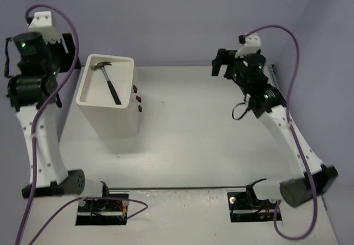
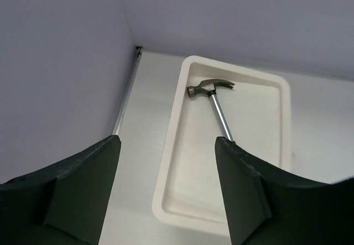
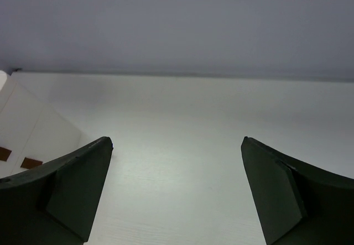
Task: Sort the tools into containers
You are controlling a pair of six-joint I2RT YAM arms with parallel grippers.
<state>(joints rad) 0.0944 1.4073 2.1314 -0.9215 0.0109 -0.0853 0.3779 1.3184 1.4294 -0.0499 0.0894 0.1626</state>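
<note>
Left tool (image 2: 166,142), right tool (image 3: 177,141) spread wide — hammer (image 2: 220,115) flat in cabinet's top tray (image 2: 254,126)

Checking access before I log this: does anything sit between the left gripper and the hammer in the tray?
Nothing visible does. The hammer lies alone in the top tray, in open view between the left gripper's spread fingers.
</note>
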